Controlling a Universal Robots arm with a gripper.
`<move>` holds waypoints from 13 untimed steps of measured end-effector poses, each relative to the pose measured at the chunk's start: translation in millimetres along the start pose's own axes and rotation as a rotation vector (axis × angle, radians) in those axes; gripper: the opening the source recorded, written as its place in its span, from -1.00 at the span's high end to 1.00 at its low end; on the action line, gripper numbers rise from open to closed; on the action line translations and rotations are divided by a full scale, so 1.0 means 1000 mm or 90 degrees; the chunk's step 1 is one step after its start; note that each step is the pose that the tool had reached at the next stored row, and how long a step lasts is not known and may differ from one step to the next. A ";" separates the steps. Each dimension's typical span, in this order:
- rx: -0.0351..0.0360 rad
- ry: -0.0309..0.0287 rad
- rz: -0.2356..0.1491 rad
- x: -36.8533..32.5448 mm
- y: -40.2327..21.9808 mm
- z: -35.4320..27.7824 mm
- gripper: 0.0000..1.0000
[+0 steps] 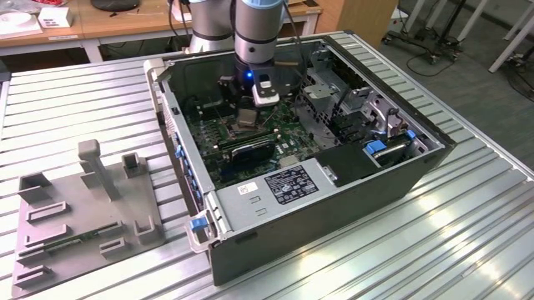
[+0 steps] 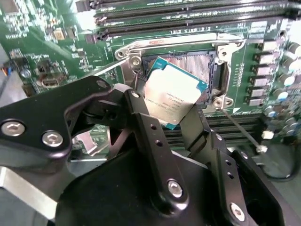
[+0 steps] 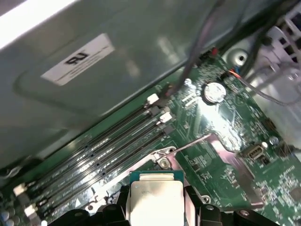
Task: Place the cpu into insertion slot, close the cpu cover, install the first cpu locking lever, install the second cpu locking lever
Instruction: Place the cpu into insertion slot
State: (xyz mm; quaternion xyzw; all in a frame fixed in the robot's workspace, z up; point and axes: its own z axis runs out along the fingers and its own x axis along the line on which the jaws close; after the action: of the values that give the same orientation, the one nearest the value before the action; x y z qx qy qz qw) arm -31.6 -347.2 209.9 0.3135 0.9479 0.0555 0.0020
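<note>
Leaning in the end effector (image 2: 168, 107), the square cpu (image 2: 174, 90) looks silvery, teal-edged.

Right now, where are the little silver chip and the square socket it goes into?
cpu (image 2: 175, 92): second wrist view, middle of its silvery metal top.
insertion slot (image 2: 190, 62): second wrist view, on the uncovered pin field inside its metal rim.

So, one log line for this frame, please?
gripper: shut on cpu | cpu: held over insertion slot, skewed, not seated | insertion slot: uncovered, contacts exposed
</note>
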 end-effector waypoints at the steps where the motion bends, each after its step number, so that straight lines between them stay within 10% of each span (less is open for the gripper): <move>1: -0.0003 -0.0012 0.011 0.0000 0.0000 0.0001 -0.08; 6: -0.0020 -0.0067 0.062 0.0000 -0.0001 0.0004 -0.08; 13: -0.0022 -0.0075 0.070 0.0014 -0.0010 0.0003 -0.08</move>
State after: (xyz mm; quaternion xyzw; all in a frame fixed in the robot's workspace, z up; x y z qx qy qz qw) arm -33.3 -347.2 209.5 0.3656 0.9291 0.0553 0.0051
